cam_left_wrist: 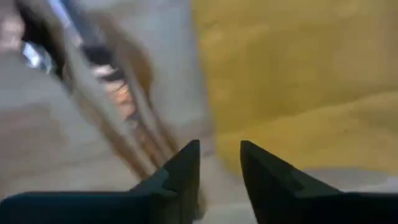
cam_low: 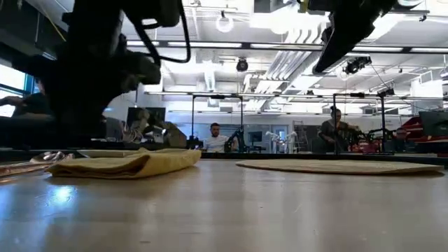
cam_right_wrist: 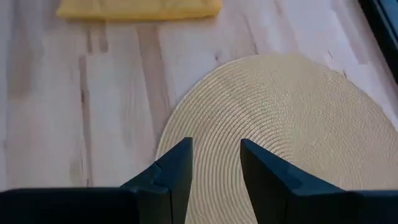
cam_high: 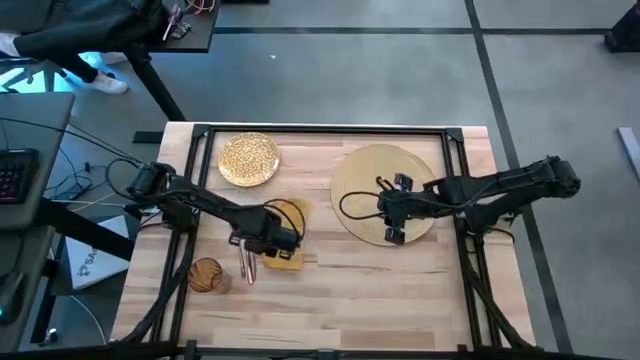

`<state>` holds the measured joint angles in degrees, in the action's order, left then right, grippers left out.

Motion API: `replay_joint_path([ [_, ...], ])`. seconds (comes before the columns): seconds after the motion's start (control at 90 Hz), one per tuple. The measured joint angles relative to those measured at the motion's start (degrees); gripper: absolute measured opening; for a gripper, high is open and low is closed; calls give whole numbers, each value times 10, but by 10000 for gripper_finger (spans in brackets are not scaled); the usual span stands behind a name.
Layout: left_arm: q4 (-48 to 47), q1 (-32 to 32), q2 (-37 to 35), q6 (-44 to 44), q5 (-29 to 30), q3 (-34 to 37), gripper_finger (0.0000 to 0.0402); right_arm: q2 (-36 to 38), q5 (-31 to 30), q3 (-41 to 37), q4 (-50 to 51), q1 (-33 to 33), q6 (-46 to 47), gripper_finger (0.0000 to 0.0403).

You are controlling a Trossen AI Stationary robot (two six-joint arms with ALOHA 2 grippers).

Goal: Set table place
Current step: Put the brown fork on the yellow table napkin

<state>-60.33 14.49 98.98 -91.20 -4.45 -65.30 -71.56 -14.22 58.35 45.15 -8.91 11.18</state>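
Light-wood bench (cam_high: pixel 400 290): left pincer (cam_high: pixel 247 243), slightly parted, is poised beside cutlery (cam_high: pixel 247 266) and napkin (cam_high: pixel 285 258); cloth may be snagged. Right pincer (cam_high: pixel 392 210), parted, is held above mat (cam_high: pixel 360 180).

Straw mat (cam_high: pixel 375 185) flat on table (cam_high: pixel 330 300) — gold plate (cam_high: pixel 248 159) apart.

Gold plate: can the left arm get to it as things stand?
Probably yes. The gold plate lies uncovered on the left arm's side, and the left gripper is empty over the napkin nearby, nothing between them.
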Motion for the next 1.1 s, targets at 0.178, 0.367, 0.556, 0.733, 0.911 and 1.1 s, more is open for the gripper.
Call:
replay_joint_path([
  [0.178,-44,-12,1,-12,4,3,113,0,14,0,0,17,-52,117],
  [0.367,-27,-31,1,13,21,40,75,0,12,0,-18,26,-35,117],
  [0.556,-23,-50,4,46,57,46,50,0,14,0,-30,26,-40,117],
  [0.733,-22,-70,17,68,69,46,41,0,20,0,-30,26,-35,117],
  [0.911,-8,-92,32,116,41,46,67,0,43,0,-30,26,-35,117],
  [1.1,-44,-98,29,150,32,14,111,0,56,0,-30,26,-23,117],
])
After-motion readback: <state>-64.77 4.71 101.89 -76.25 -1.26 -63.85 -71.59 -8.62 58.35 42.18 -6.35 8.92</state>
